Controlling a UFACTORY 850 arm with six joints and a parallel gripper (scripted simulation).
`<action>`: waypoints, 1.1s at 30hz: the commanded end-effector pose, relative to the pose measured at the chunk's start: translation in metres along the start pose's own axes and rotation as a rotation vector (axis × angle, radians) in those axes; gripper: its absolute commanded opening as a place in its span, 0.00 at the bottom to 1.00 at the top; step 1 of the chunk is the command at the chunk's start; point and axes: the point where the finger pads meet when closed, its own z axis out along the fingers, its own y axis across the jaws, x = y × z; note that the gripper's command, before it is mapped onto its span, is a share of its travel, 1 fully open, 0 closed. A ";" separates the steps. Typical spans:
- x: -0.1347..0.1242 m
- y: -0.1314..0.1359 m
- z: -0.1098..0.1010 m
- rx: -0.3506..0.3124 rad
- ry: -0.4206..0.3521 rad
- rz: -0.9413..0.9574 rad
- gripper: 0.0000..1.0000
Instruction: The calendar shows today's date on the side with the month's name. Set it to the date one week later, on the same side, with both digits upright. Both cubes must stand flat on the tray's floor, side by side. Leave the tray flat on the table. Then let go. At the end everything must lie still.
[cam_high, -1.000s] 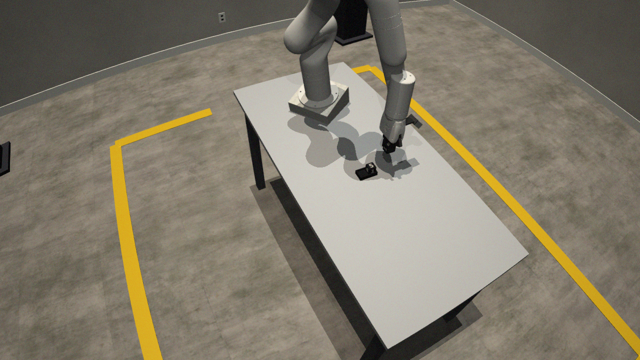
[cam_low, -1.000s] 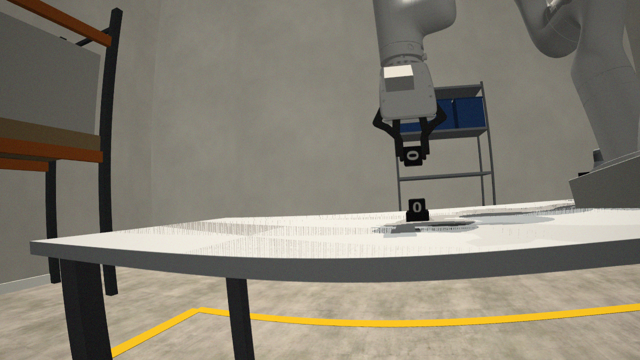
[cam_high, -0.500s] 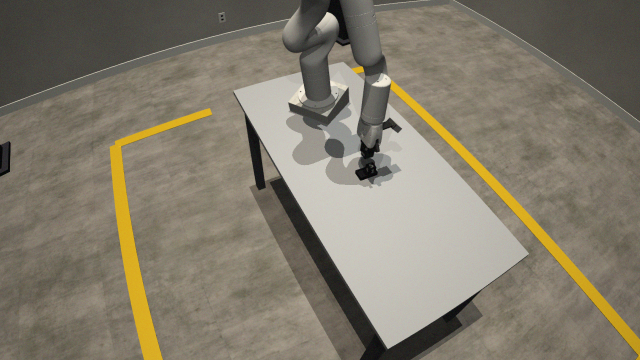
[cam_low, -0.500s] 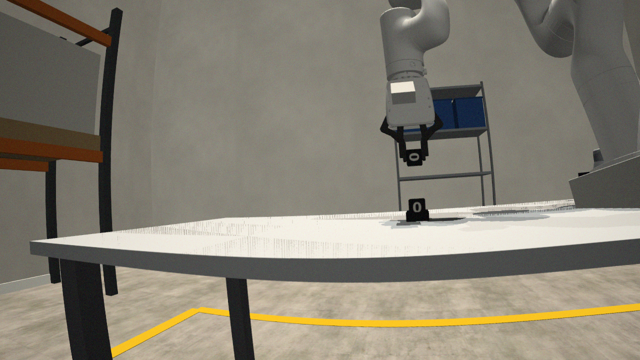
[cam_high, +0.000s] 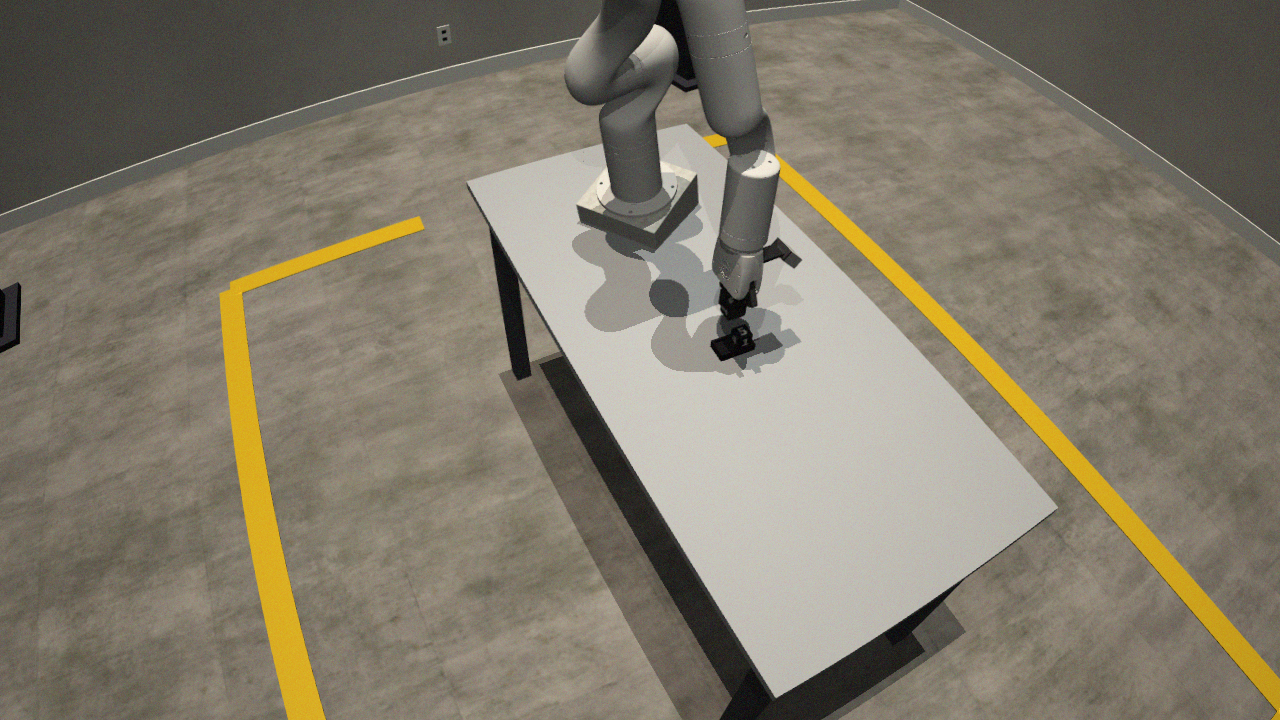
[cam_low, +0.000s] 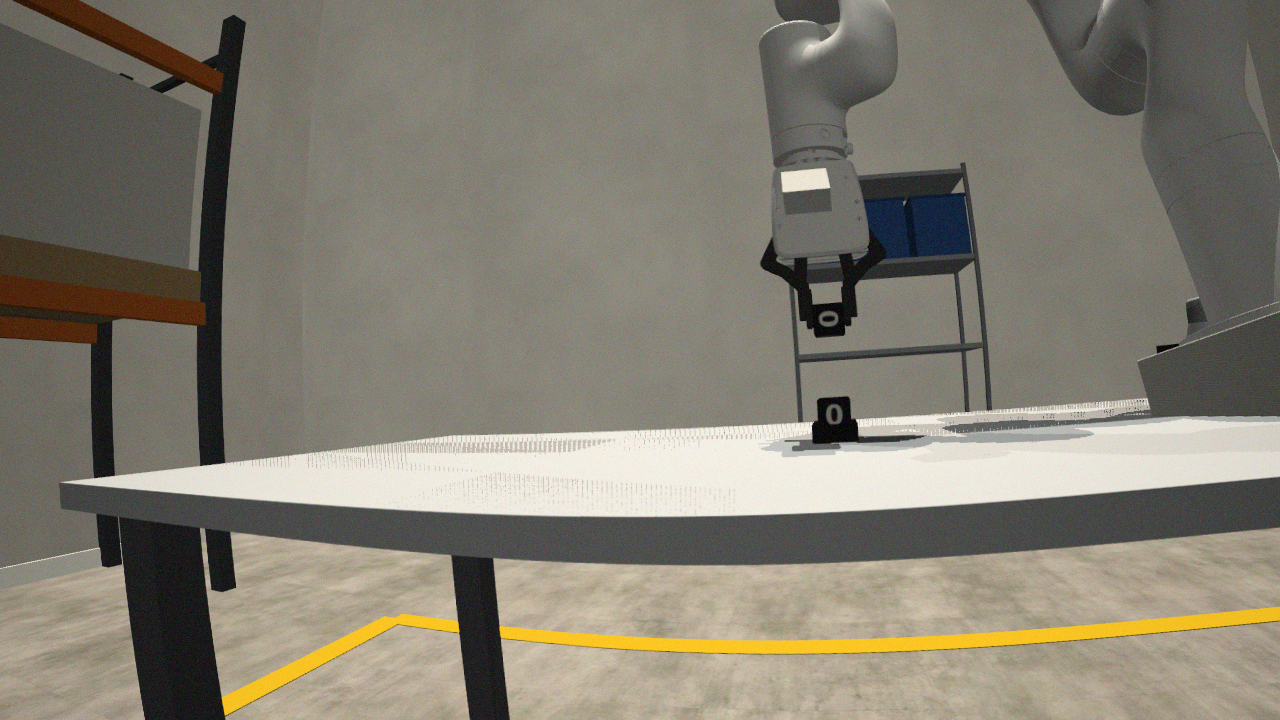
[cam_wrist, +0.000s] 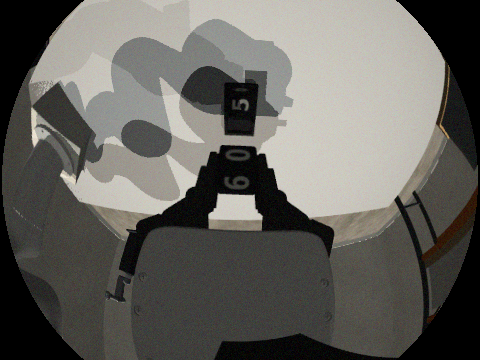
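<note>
My gripper (cam_high: 735, 310) (cam_low: 828, 304) (cam_wrist: 237, 165) is shut on a black date cube (cam_low: 829, 318) (cam_wrist: 238, 182) and holds it in the air above the tray. In the exterior view the held cube shows a 0 lying on its side; the wrist view shows a 6 and a 0 on it. The small black tray (cam_high: 721, 349) (cam_low: 836, 436) (cam_wrist: 239, 128) lies flat on the white table (cam_high: 805, 483). The second cube (cam_high: 741, 336) (cam_low: 834, 412) (cam_wrist: 243, 103) stands in the tray, with a 5 on top and an upright 0 facing the exterior camera.
The arm's base block (cam_high: 637, 207) stands at the table's far end. A metal shelf with blue bins (cam_low: 913, 223) stands behind the table, and a rack (cam_low: 107, 295) stands at the left. Yellow floor tape (cam_high: 250, 465) runs around the table.
</note>
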 end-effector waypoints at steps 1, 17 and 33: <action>0.000 0.001 0.011 -0.002 0.000 0.000 0.29; 0.000 0.001 0.051 -0.002 0.000 0.000 0.29; 0.000 0.001 0.058 -0.002 0.000 0.000 0.29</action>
